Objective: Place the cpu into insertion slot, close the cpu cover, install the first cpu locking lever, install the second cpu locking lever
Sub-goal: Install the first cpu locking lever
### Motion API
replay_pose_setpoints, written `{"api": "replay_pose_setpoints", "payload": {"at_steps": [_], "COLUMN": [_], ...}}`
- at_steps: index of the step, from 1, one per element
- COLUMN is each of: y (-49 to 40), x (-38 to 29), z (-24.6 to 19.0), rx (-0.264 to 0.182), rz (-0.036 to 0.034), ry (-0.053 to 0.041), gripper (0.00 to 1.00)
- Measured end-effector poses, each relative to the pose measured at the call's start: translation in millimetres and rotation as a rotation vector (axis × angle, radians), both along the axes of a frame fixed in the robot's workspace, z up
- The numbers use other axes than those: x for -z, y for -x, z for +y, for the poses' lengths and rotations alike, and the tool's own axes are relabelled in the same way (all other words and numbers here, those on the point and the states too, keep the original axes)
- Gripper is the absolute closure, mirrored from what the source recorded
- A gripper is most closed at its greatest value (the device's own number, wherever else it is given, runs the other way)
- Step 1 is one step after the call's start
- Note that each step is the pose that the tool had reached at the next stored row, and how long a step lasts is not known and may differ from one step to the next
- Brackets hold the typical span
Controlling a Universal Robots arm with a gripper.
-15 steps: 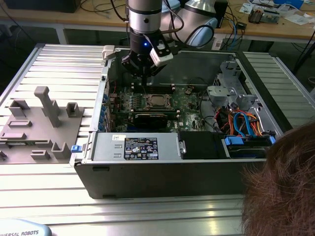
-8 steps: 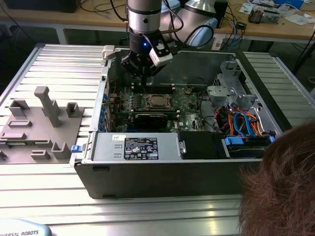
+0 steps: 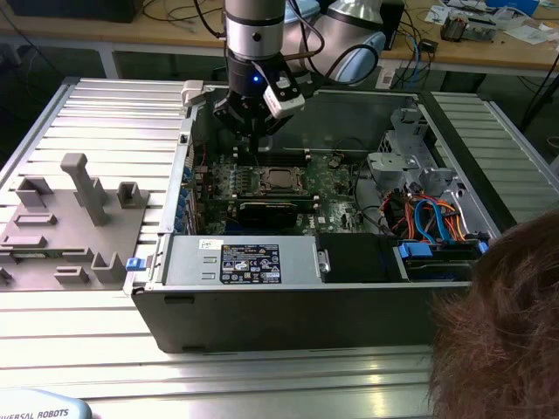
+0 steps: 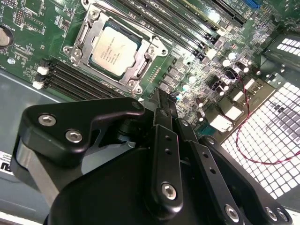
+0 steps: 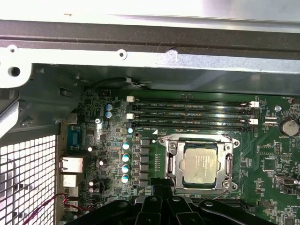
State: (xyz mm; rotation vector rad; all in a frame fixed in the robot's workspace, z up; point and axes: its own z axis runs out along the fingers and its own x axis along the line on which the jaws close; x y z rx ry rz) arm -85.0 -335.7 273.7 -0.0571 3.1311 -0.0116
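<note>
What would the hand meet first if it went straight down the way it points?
Probably the motherboard beside the cpu cover, next to the seated cpu. The hand points just off the cover's edge; depth is unclear.

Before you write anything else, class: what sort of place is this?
Probably a robotics lab or workshop: a robot arm hangs over an open computer case on a ribbed metal table, with a cluttered workbench behind.

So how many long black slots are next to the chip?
4 in the first wrist view, lying side by side beside the chip: slots. The second wrist view shows slots on both sides of it, some cut off, so there may be more.
</note>
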Motion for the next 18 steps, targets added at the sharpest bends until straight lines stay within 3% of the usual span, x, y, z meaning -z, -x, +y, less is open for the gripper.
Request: {"api": "replay_pose_setpoints", "payload": {"at_steps": [11,18], "y": [1.8,7.4], "x": [0.5,0.5], "z": [0.4,0.9], "rx": [0.000,0.000], "rz": [-0.0001,0.0000], "ry": [-0.0001,-0.0030], "gripper": [0.89,0.89]}}
